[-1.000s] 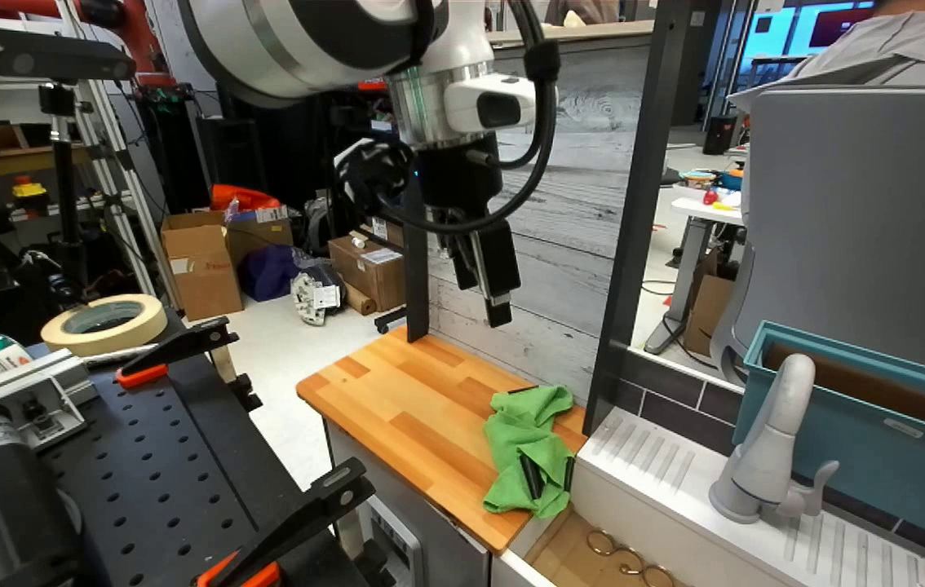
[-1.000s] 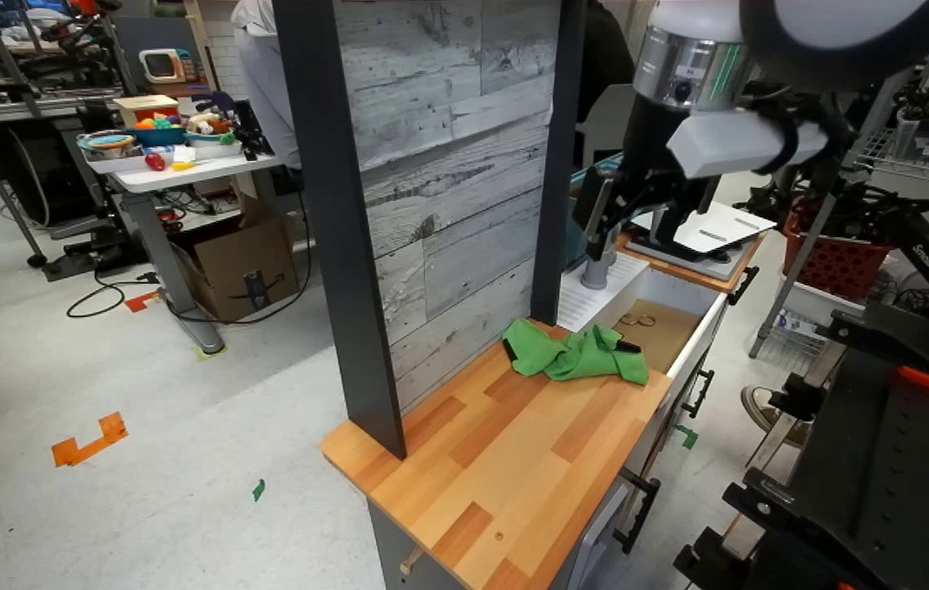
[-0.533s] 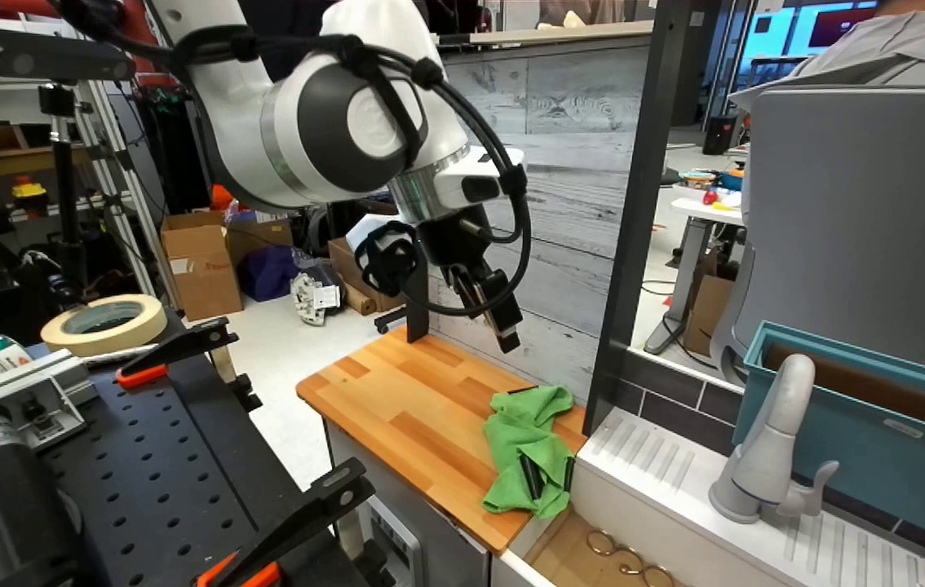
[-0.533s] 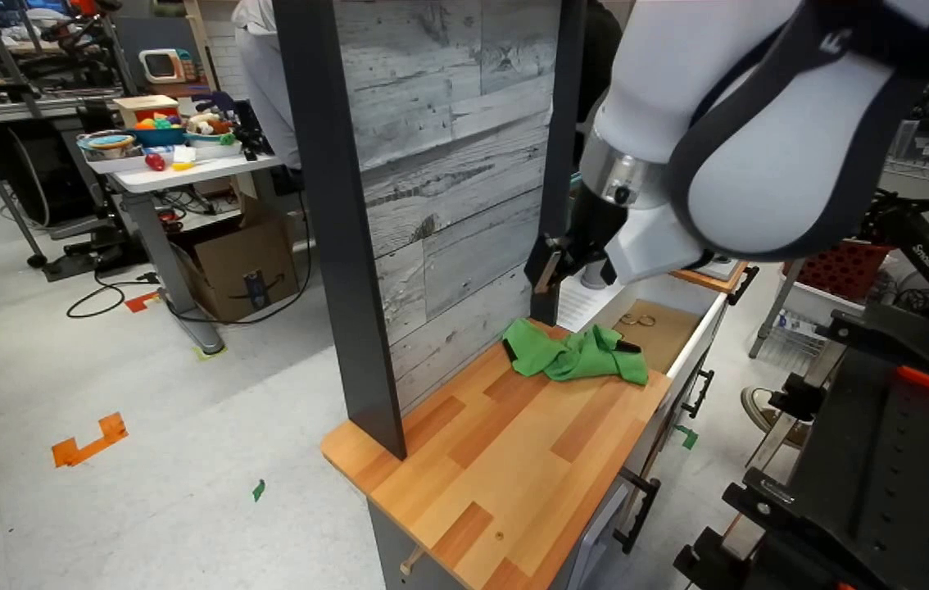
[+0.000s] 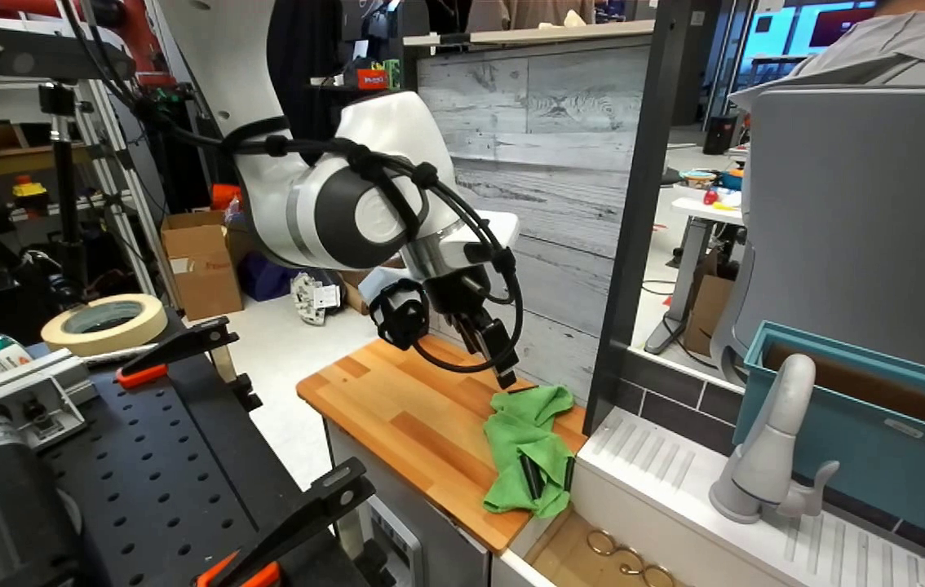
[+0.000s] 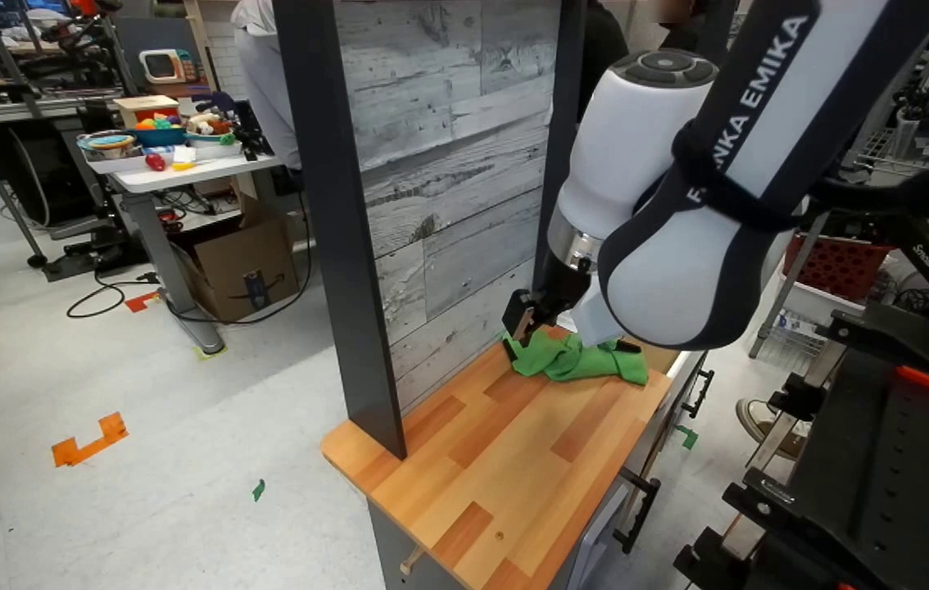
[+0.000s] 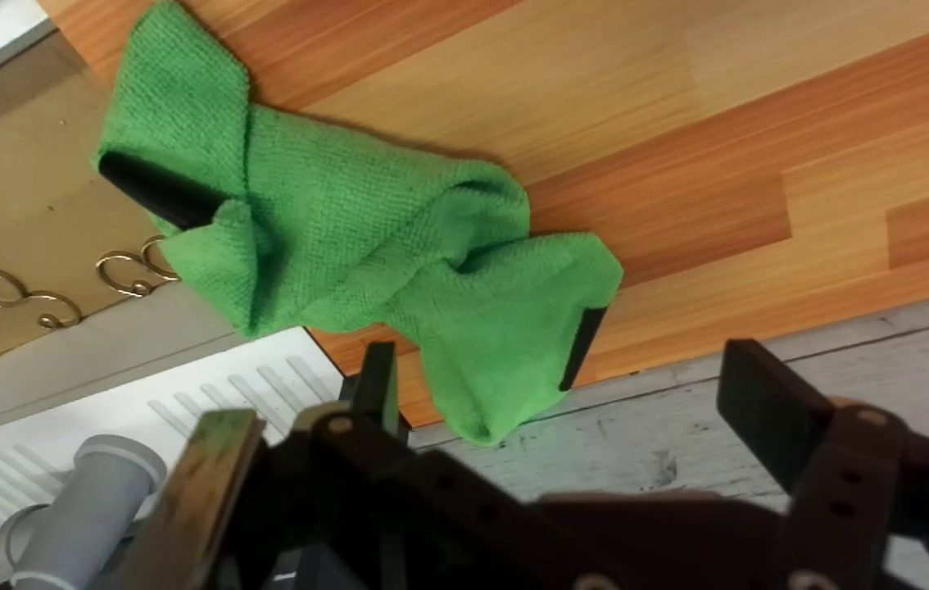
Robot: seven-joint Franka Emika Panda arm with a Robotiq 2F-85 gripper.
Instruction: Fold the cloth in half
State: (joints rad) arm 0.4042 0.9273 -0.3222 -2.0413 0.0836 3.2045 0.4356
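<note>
Jaws spread wide, near one end of the green cloth (image 7: 333,188). Cloth lies rumpled at one end of the wood surface (image 5: 422,399), long axis across its width: the end by the jaws points at the plank panel (image 6: 448,188), the other at the opposite edge. In the wrist view that axis goes from upper left down to lower right. Black strips (image 7: 157,190) show near both ends. Just past the cloth: drawer (image 7: 14,188) with metal rings (image 7: 24,293) in it; faucet (image 5: 768,440) further out.
</note>
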